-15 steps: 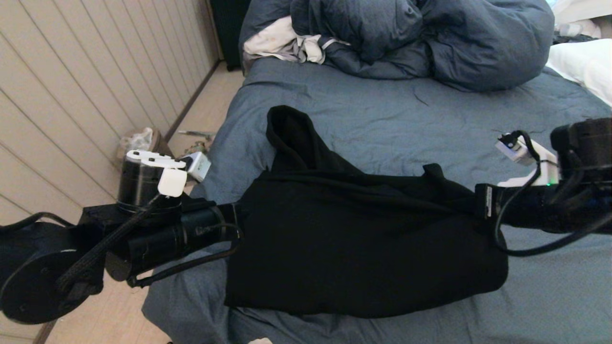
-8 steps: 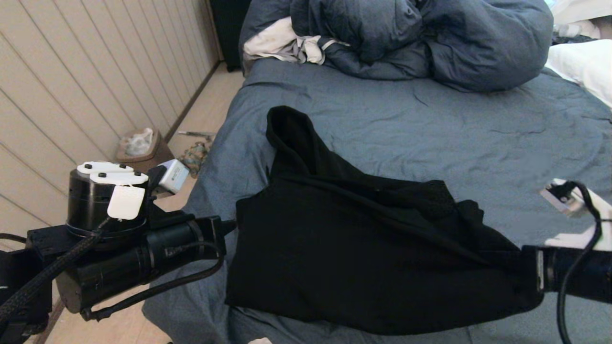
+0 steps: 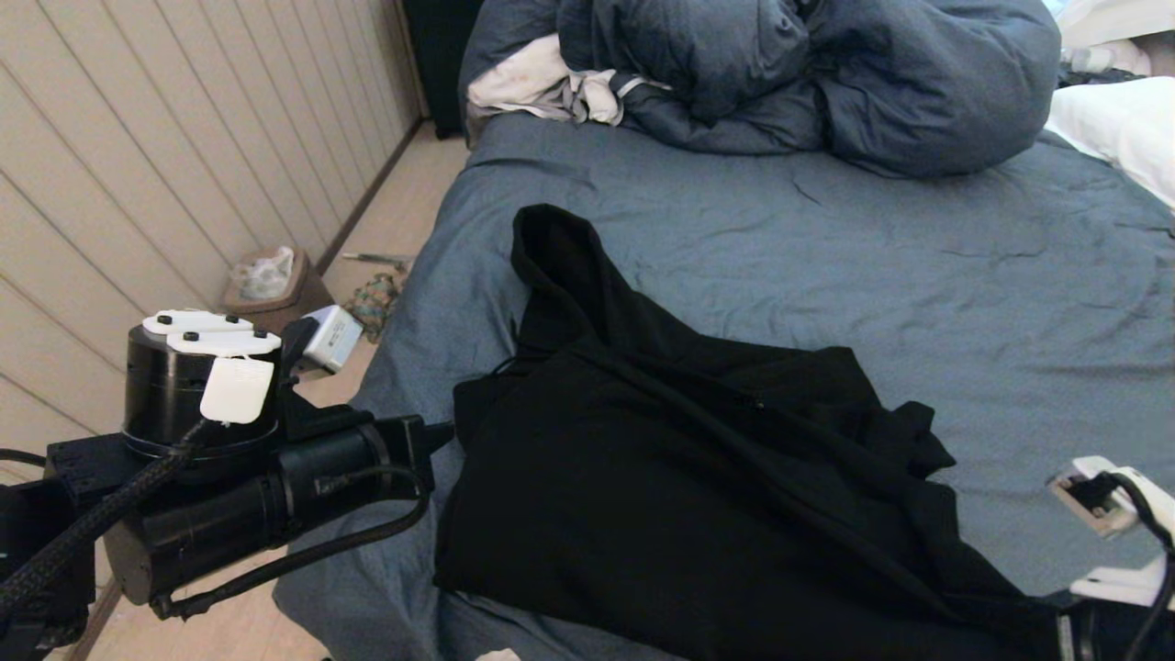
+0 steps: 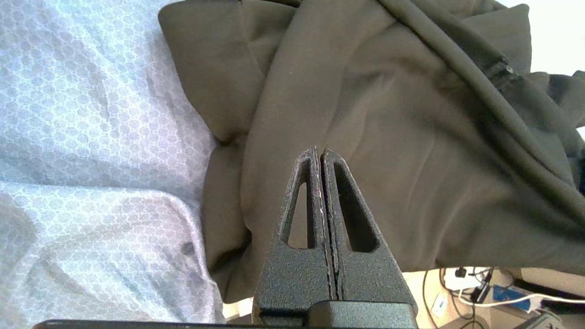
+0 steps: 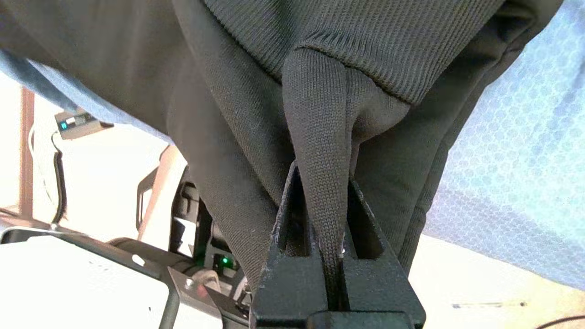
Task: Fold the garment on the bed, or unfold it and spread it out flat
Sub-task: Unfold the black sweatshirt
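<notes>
Black garment stretches toward five o'clock, its ribbed hem pinched by the right gripper for spreading; left gripper hovers closed, empty.

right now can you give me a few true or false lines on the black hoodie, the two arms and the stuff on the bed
1. The right end effector is shut on ribbed fabric of the black zip-up hooded sweatshirt. True.
2. The left end effector grips the sweatshirt. False: its fingers are shut on nothing, hovering beside the fabric.
3. The sweatshirt lies on the wide bed with the blue-grey sheet, its hood pointing toward the far end. True.
4. The puffy dark blue duvet covers the sweatshirt. False: it is bunched at the far end, apart from it.
5. The white-grey cloth lies beside the duvet. True.
</notes>
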Available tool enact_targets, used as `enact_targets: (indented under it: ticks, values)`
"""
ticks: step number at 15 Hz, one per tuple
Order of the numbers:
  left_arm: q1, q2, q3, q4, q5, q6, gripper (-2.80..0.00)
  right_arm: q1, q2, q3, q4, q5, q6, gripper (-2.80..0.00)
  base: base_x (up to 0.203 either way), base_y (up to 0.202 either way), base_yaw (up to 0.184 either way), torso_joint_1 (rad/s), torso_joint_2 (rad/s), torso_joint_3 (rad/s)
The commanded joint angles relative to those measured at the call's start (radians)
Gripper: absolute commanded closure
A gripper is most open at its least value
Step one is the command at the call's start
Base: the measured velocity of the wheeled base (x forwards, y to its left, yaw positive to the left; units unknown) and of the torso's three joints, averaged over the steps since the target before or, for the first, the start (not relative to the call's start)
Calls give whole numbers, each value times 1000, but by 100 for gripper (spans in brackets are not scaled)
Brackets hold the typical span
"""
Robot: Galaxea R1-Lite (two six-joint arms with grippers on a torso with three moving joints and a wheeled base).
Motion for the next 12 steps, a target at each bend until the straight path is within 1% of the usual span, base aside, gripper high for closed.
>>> enact_targets:
  ticks: [1,3,4,8,9,10,12]
  values:
    - [0,7,-2,-2,-1,-3,0,4,16,6,0,2,-3,0,0,0,0,0,0,0]
    - [0,9,0,-3,-2,-3,0,5,35,6,-1,-1,-5,0,0,0,0,0,0,0]
    - [0,10,1,-3,-2,-3,0,5,40,11,-1,-2,-9,-280,0,0,0,0,0,0]
    - [0,10,3,-2,-6,-1,0,5,25,24,-1,3,-69,-280,0,0,0,0,0,0]
    - [0,10,3,-2,-7,-1,0,-1,17,17,-1,3,-69,-280,0,0,0,0,0,0]
    - [0,12,-2,-2,-10,-1,0,-9,7,-2,-2,3,-67,-280,0,0,0,0,0,0]
    - [0,29,-19,-3,-6,-2,0,-27,-9,-82,1,4,-58,-280,0,0,0,0,0,0]
